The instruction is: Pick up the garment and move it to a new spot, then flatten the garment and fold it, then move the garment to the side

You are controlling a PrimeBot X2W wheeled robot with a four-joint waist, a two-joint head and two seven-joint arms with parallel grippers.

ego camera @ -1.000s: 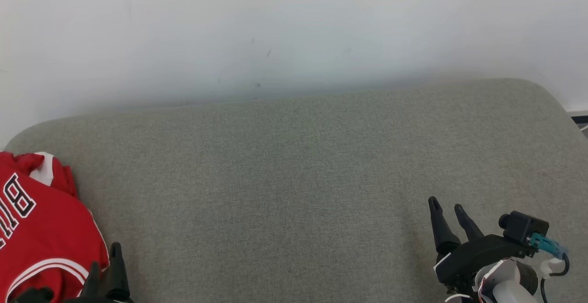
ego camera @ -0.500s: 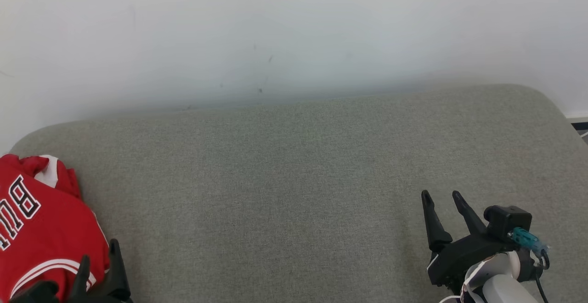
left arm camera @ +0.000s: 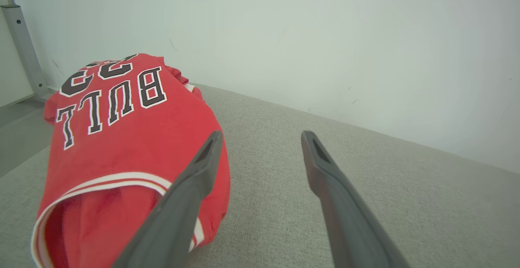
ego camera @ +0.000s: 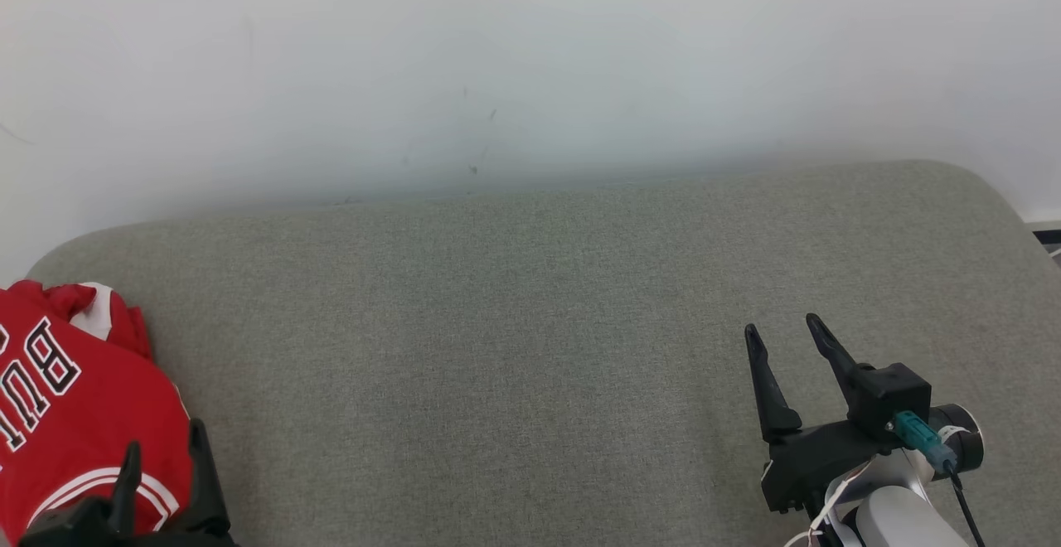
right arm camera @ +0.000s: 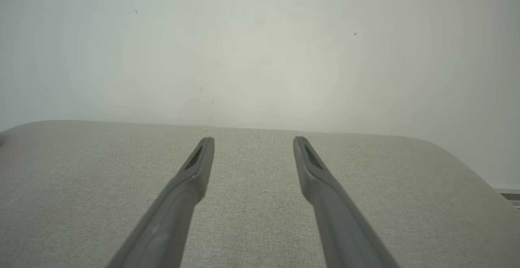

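A red jersey (ego camera: pixel 70 414) with black-and-white lettering and white trim lies bunched at the left end of the grey upholstered surface (ego camera: pixel 530 348). The left wrist view has the jersey (left arm camera: pixel 122 138) on its left side. My left gripper (ego camera: pixel 162 446) stands open at the jersey's near right edge, one finger over the white-trimmed hem and the other over bare fabric, nothing held; it also appears as (left arm camera: pixel 262 138). My right gripper (ego camera: pixel 781 330) is open above bare upholstery at the lower right, far from the jersey, and its fingers (right arm camera: pixel 203 154) frame only grey fabric.
A pale wall (ego camera: pixel 530 66) rises right behind the surface's far edge. A grey metal post (left arm camera: pixel 22 48) stands beyond the jersey at the left end, with floor beside it. The surface's right end rounds off near a dark floor strip (ego camera: pixel 1046 236).
The head camera has tilted, so the scene sits slightly lower in view. My right gripper has risen and moved forward over the upholstery. The left gripper's fingers stay by the jersey's hem.
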